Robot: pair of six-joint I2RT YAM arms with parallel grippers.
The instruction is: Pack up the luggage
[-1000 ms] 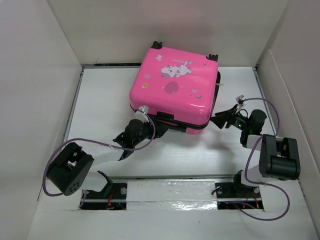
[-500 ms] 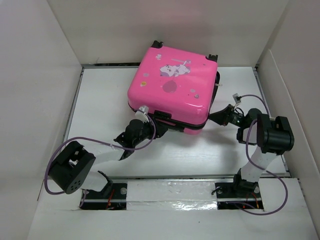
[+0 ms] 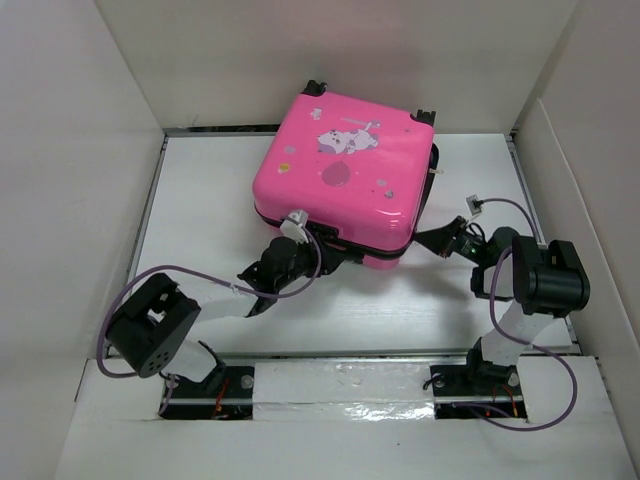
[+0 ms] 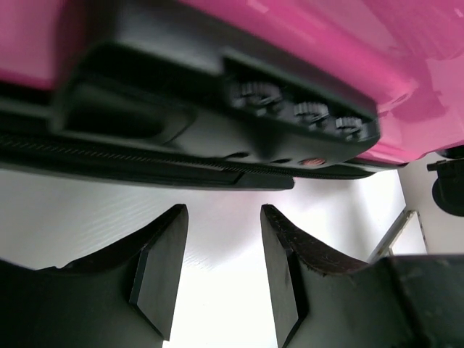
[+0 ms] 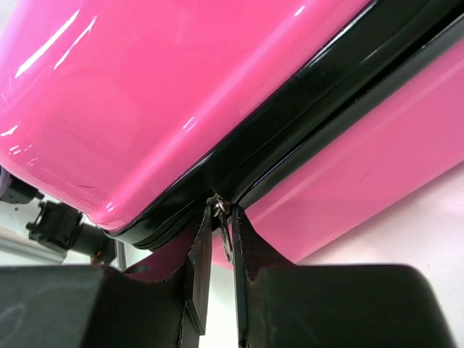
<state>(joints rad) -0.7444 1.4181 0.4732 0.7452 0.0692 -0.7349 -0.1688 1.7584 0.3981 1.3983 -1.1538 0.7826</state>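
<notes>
The luggage (image 3: 345, 170) lies flat and sticker side up on the white tabletop (image 3: 200, 200), far of centre, turned slightly askew. Your left jaws stand spread and empty just near its near edge, above the tabletop. In the left wrist view they sit directly below the black combination lock (image 4: 297, 109), apart from it. Your right jaws are at the luggage's near right corner, drawn almost together on the small metal zipper pull (image 5: 223, 217) at the black seam between the two pink shells.
</notes>
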